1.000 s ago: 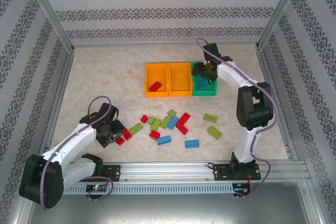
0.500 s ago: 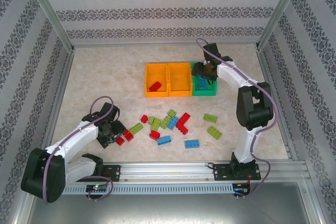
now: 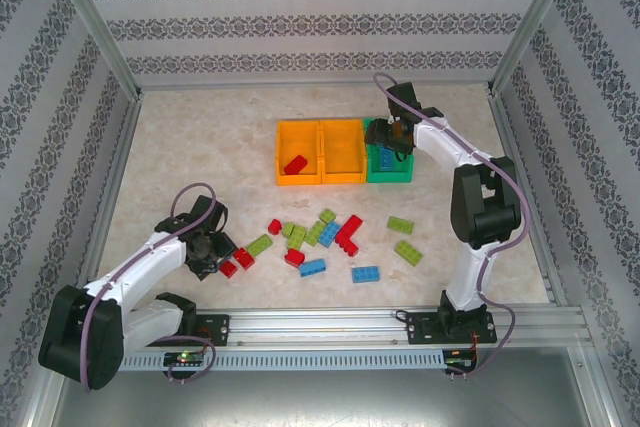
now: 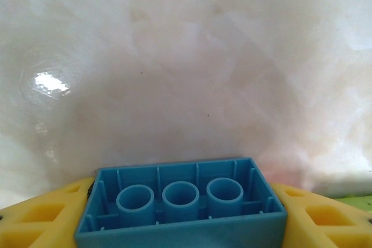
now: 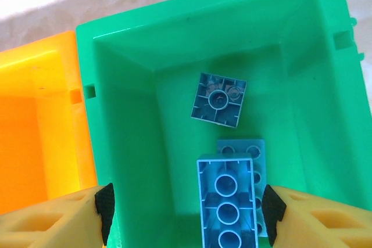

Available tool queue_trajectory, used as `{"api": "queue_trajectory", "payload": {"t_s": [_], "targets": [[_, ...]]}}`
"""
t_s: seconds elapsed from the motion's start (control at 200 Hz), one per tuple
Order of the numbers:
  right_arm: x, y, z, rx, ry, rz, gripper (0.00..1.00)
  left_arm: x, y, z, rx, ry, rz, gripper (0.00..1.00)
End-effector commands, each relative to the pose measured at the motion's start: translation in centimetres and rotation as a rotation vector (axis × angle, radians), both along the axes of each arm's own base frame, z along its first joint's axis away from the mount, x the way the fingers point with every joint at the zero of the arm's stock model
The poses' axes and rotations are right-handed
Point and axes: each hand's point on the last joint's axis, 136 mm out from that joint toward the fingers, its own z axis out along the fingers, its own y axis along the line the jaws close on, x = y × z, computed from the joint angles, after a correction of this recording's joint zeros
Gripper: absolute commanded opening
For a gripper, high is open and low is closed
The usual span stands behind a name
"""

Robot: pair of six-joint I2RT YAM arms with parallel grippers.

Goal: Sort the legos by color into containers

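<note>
Left gripper [image 3: 207, 253]: my jaws pinch a blue brick [image 4: 180, 201]. Its hollow underside, three tubes in a row, faces the wrist cam. My yellow fingers [image 4: 35, 219] press on both short ends. Marble table [image 4: 186, 56] is behind it. From the top cam I sit low at 9 o'clock of the loose pile. The nearest red brick [image 3: 228, 268] is just beside me at 4 o'clock.

Right gripper [image 5: 185, 210]: my jaws are spread and I hang over the green bin [image 5: 128, 114], which is at the 3 o'clock end of the row. Between my black pads [image 5: 105, 204] is a long blue brick [image 5: 226, 201], underside up. There is a clear gap on its 9 o'clock side, so I'm not gripping it. It lies over a studded blue piece [image 5: 260, 149]. A small square blue brick [image 5: 218, 100] sits on the bin floor at 12 o'clock of it, underside up and apart from it.

Row of bins: the left orange bin [image 3: 283, 139] holds one binned red brick [image 3: 295, 164]. The middle orange bin [image 3: 342, 129] is joined to the green one.

Loose pile, at 6 o'clock of the bins, is mixed red, blue and lime. A lime brick [image 3: 259, 244] is at its 9 o'clock edge. Two blues [image 3: 365, 274] are at 6 o'clock. Two limes [image 3: 400, 225] lie apart at 3 o'clock.
</note>
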Motion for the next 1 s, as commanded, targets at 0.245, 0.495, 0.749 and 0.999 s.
{"api": "queue_trajectory", "payload": {"t_s": [0.245, 0.495, 0.749, 0.999], "targets": [[-1.1, -0.5, 6.8, 0.039, -0.172, -0.003, 0.71, 6.8, -0.3, 8.2, 0.049, -0.231, -0.075, 0.58], [-4.3, -6.3, 5.8, 0.036, -0.148, -0.154, 0.72, 15.8, -7.5, 14.5, -0.075, -0.452, -0.291, 0.57], [-9.4, -9.0, 2.9, 0.043, -0.063, -0.218, 0.73, 23.1, -21.7, 18.8, -0.192, -0.596, -0.67, 0.57], [-13.5, -9.4, 1.5, 0.069, -0.031, -0.257, 0.74, 26.4, -32.9, 20.9, -0.355, -0.7, -0.923, 0.56]]}}
